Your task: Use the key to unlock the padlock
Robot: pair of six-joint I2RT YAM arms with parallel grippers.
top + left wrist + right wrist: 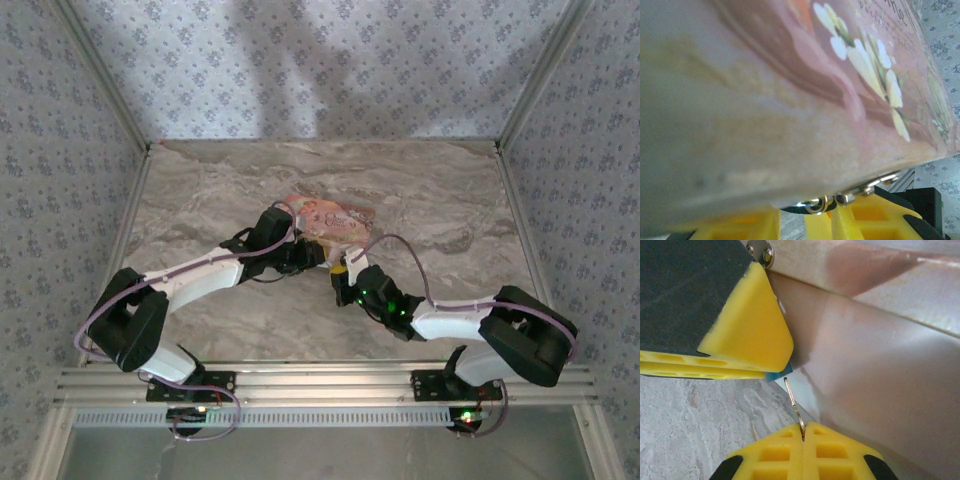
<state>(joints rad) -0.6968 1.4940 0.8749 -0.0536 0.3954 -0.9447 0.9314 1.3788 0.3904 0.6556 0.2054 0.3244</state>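
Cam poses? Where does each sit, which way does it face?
Top external: above, behind the bases, looking down on the table; left arm and right arm meet at the pink box.
Left wrist: pressed close to the box's pictured face; left tool at bottom edge.
Right wrist: low over the table, facing the box's side; right tool pinches the key at the blue padlock.
Shared: both wrists see the box and left tool.

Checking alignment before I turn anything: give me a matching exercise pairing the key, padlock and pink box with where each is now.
1. thin metal key
2. tiny blue padlock
3. pink pictured box

A. on the marble table
B. peeking from beneath the left tool's yellow fingertip
C. pinched in the shut right tool

Pairs: 1-C, 2-B, 3-A
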